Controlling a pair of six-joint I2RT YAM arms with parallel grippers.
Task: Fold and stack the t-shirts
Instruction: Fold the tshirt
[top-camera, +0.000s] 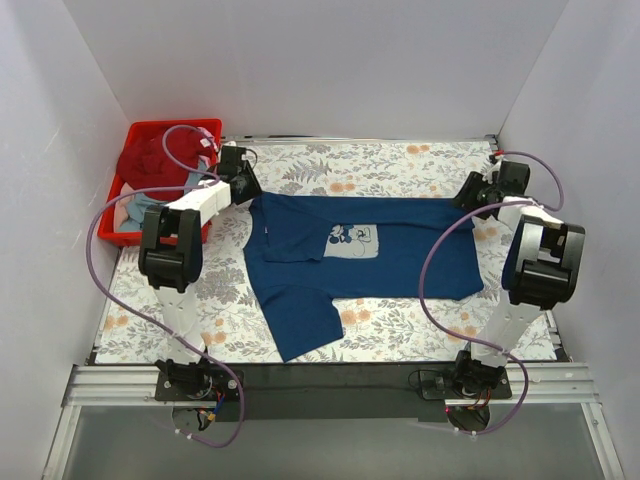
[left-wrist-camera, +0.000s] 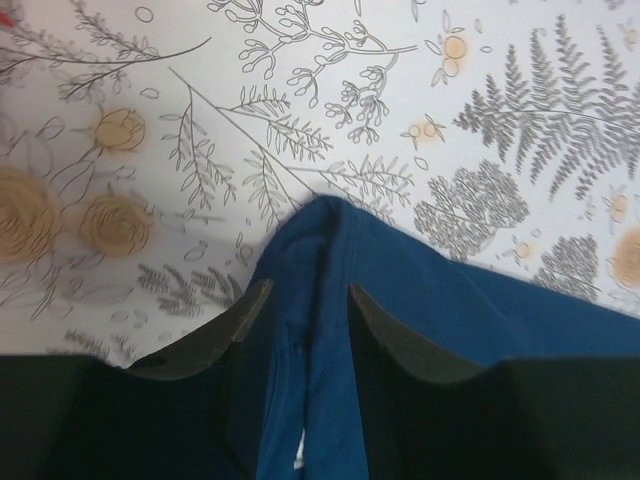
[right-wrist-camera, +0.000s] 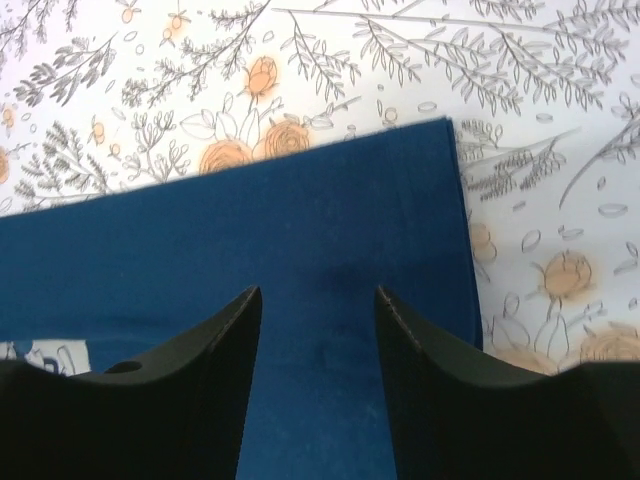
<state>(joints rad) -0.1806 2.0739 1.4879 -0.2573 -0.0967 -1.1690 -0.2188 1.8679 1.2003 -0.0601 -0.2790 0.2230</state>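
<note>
one navy t-shirt (top-camera: 400, 262) partly folded; left tool (left-wrist-camera: 310, 290), right tool (right-wrist-camera: 318, 295) both parted

white walls (top-camera: 300, 60) enclose a floral-print tabletop (top-camera: 400, 160).

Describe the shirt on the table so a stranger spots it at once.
On the floral-patterned table, a navy blue t-shirt lies partly folded in the middle. Unlike the dark red shirt and pale shirt heaped in the red crate at the far left corner, it bears a pale square print.
</note>
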